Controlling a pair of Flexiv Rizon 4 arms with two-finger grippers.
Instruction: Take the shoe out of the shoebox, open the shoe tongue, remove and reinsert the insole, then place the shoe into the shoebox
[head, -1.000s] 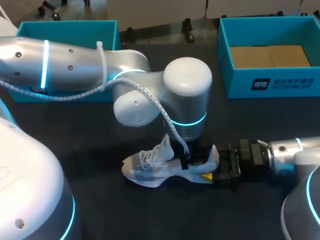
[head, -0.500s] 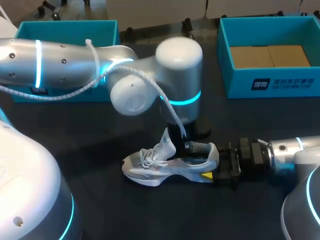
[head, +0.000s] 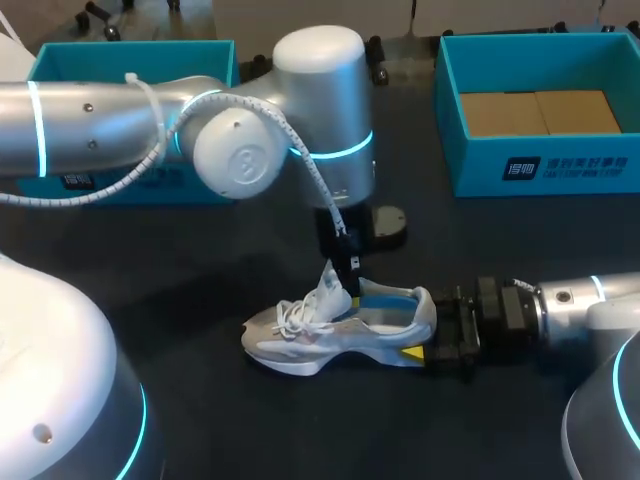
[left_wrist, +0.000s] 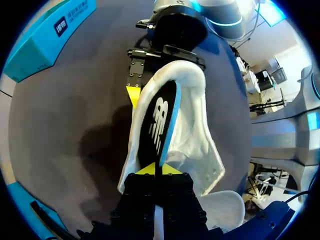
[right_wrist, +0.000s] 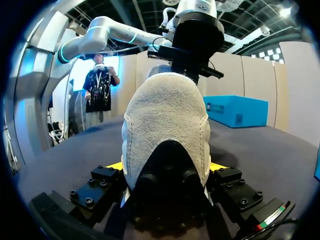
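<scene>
A white shoe (head: 320, 335) lies on its sole on the dark table, toe to the left. My right gripper (head: 432, 345) is shut on its heel (right_wrist: 167, 125), one yellow tip on each side. My left gripper (head: 343, 272) hangs over the shoe's opening, just behind the raised tongue (head: 328, 290). It is shut (left_wrist: 156, 170) on the near edge of the black insole (left_wrist: 157, 122) with a blue rim. The insole (head: 385, 298) stands partly lifted out of the shoe (left_wrist: 192, 135), its far end still down at the heel.
A teal shoebox (head: 560, 165) with a brown cardboard lining stands at the back right. A second teal box (head: 130, 48) stands at the back left, partly hidden by my left arm.
My left gripper closed inside the shoe, then rose and moved a little toward the toe. The insole's blue edge now shows above the shoe's opening. The right arm and the shoe kept still.
</scene>
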